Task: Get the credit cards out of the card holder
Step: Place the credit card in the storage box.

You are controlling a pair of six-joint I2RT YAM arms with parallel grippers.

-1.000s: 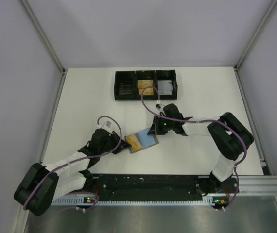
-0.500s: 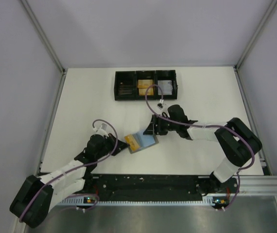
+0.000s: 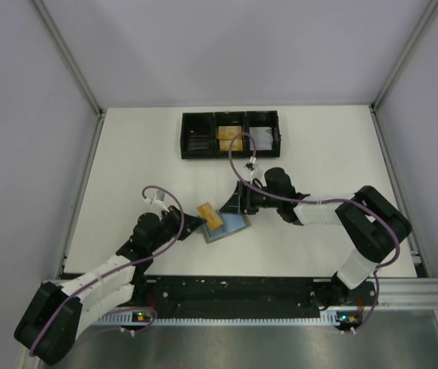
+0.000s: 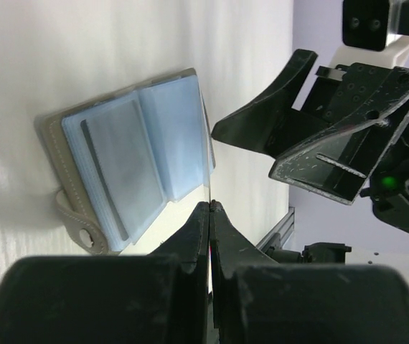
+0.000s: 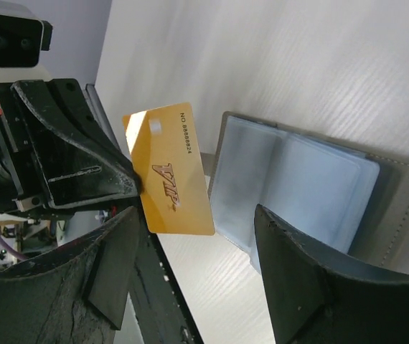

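The grey card holder (image 3: 230, 227) lies open on the table, its light blue sleeves (image 4: 129, 168) facing up and its tab (image 4: 82, 233) at one edge. My left gripper (image 3: 194, 221) is shut on a gold credit card (image 5: 168, 172), which it holds upright just off the holder's left edge. In the left wrist view that card (image 4: 209, 158) shows only edge-on, rising from my left gripper (image 4: 210, 206). My right gripper (image 5: 197, 211) hangs open over the holder (image 5: 298, 193) with nothing between its fingers. A pale card (image 4: 115, 175) seems to sit in one sleeve.
A black three-compartment tray (image 3: 229, 117) stands at the back, with gold cards (image 3: 230, 137) in its middle bay and a silvery card (image 3: 260, 138) in its right bay. The two grippers are close together over the holder. A metal rail (image 3: 234, 290) runs along the near edge.
The right gripper has opened and shifted left over the holder. The left gripper has pulled the gold card out of the holder, and the card now stands tilted off its left edge.
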